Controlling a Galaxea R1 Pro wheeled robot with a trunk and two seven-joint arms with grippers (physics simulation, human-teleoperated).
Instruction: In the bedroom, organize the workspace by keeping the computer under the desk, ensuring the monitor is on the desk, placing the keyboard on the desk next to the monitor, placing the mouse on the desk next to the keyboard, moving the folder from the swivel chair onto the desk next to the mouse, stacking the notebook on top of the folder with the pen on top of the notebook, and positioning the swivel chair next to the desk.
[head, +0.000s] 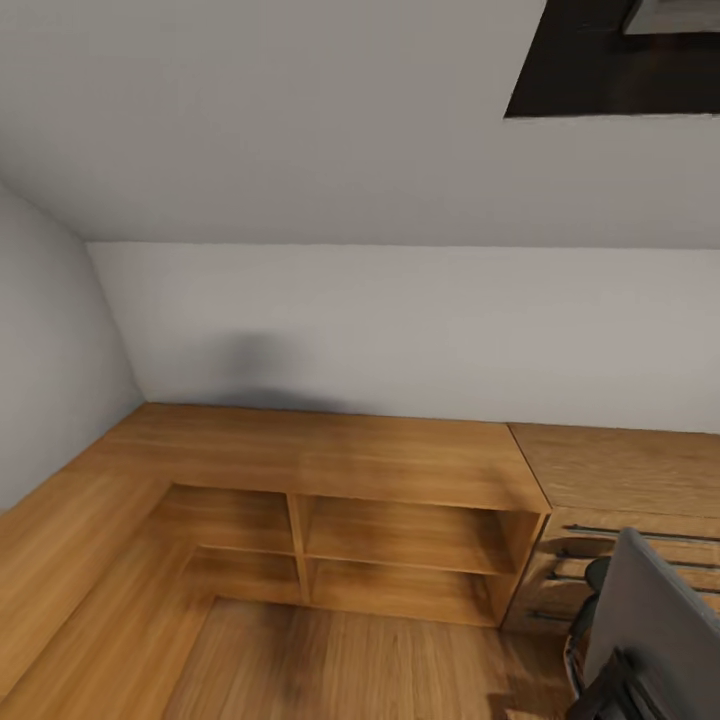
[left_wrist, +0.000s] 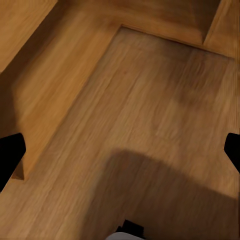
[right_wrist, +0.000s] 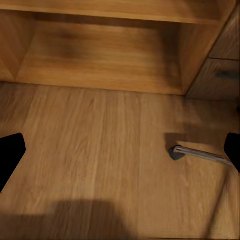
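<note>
Grey upholstered swivel chair (head: 655, 630) beside an oak-grained shelf unit (head: 400, 530) (open cubbies); both tools spread wide over plank floor (left_wrist: 150, 125).

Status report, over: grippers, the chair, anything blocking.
Left gripper open, empty, over wood floor. Right gripper open, empty. Swivel chair at lower right, beside wooden drawer chest. Low wooden shelf unit ahead.

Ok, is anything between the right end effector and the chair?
Nothing visible. The right end effector hangs open over the wood floor, and one chrome leg of the chair lies just ahead of it on that floor. The shelf unit stands further back, off that line.
</note>
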